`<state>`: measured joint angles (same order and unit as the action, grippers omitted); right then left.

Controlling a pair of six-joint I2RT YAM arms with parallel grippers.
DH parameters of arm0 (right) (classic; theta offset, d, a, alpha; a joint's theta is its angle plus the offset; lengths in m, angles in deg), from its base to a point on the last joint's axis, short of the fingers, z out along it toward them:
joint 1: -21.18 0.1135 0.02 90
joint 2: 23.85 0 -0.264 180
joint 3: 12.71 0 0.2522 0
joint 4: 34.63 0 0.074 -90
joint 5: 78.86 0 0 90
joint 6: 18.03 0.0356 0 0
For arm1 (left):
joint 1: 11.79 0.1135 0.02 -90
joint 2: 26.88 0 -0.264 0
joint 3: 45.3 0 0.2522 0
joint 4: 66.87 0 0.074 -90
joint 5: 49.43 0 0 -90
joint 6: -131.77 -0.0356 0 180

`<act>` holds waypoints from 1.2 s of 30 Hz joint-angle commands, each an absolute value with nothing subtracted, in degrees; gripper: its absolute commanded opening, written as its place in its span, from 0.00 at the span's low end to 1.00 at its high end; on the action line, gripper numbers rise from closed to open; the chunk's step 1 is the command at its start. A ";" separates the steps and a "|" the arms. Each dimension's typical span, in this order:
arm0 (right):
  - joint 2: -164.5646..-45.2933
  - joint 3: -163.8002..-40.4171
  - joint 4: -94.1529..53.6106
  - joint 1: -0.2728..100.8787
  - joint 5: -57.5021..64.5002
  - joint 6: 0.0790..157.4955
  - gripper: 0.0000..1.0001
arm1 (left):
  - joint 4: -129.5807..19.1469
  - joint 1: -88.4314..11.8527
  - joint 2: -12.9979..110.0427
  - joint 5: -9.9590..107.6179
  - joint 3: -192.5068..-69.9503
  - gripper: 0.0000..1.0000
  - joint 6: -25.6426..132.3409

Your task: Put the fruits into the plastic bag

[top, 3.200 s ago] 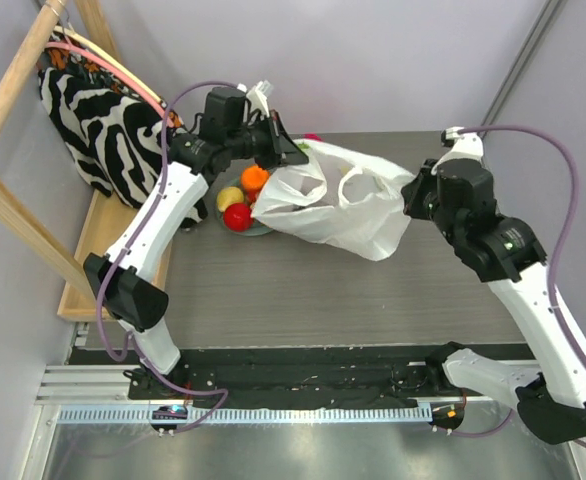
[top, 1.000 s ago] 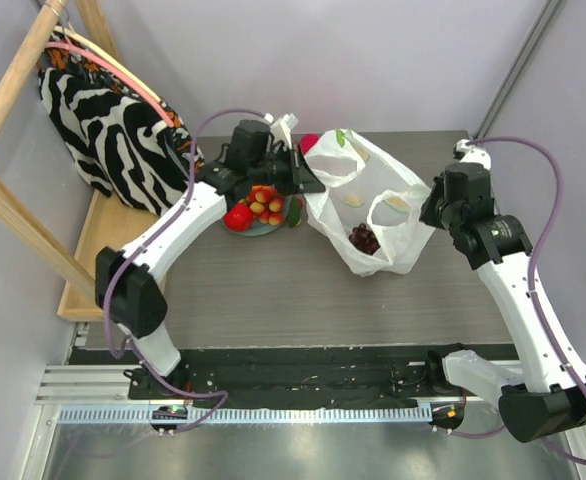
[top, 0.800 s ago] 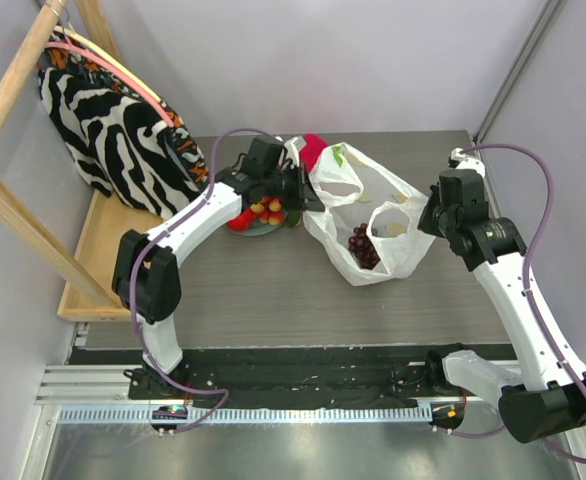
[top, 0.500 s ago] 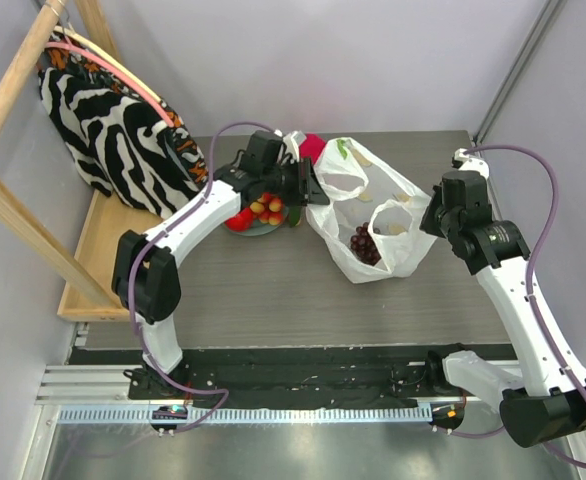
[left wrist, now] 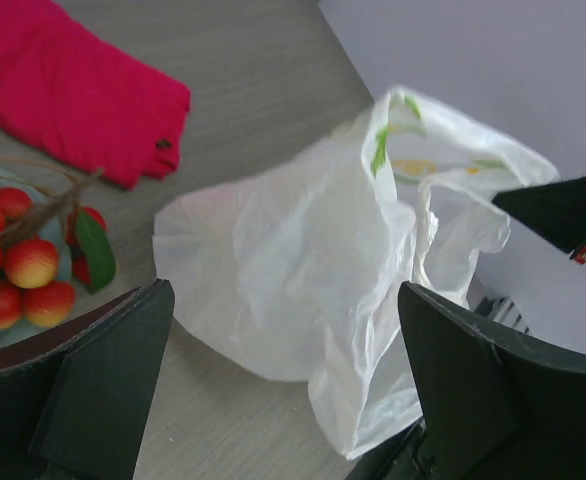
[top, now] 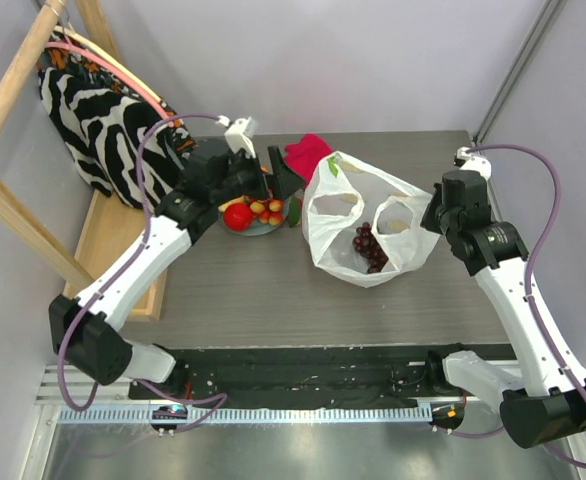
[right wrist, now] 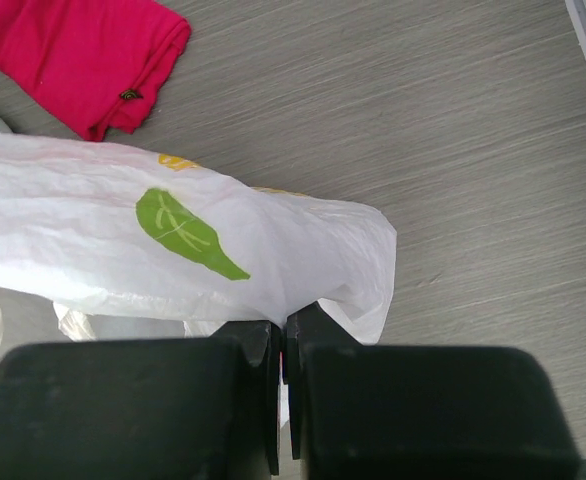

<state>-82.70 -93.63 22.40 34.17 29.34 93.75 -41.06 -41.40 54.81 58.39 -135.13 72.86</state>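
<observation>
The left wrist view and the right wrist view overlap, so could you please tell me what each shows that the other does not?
Only the left wrist view shows the cluster of small red-yellow fruits, framed by the open left gripper. Only the right wrist view shows the right gripper up close, shut on a fold of the thin white translucent plastic bag printed with green leaves. Both show that bag, the crimson red cloth and the grey wood-grain table.
</observation>
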 commanded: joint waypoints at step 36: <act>-86.95 -96.08 14.99 34.10 28.46 93.51 0.01 | -18.31 -34.91 85.61 34.42 -159.51 0.68 54.69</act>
<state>-86.39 -93.24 17.68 34.17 28.53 93.14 -20.60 -35.28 83.85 35.95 -155.42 56.25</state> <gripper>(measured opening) 0.030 0.692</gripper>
